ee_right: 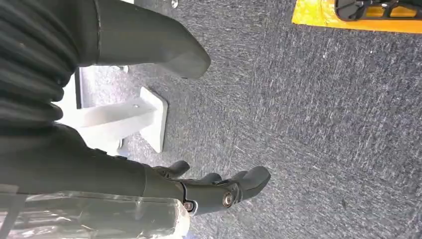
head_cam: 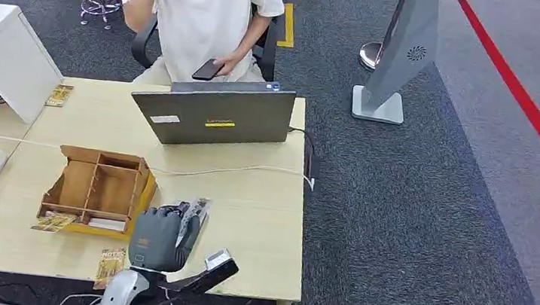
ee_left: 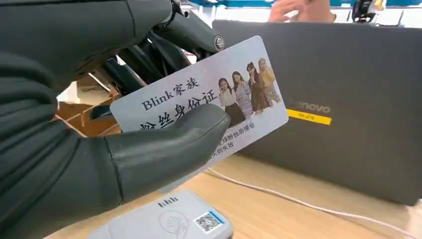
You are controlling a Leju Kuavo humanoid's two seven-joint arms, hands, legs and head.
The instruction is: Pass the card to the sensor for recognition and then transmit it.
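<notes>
The left hand (head_cam: 161, 238) is raised over the desk (head_cam: 245, 218) just beside the wooden organiser box (head_cam: 96, 191), pinching one card (ee_left: 199, 107) between thumb and fingers above the grey sensor (ee_left: 169, 221). The right hand (ee_right: 209, 191) hangs over the carpet, fingers apart and holding nothing. One open laptop (head_cam: 214, 112) stands beyond the box, with a seated person (head_cam: 198, 16) behind it and a white cable (head_cam: 235, 170) crossing between them.

A pale printed card (ee_left: 199, 104), pinched in the left robot hand (ee_left: 74, 124), hovers above the grey sensor (ee_left: 169, 219).

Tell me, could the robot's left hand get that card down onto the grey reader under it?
Probably yes: the left hand pinches the card just above the reader, with nothing between them.
</notes>
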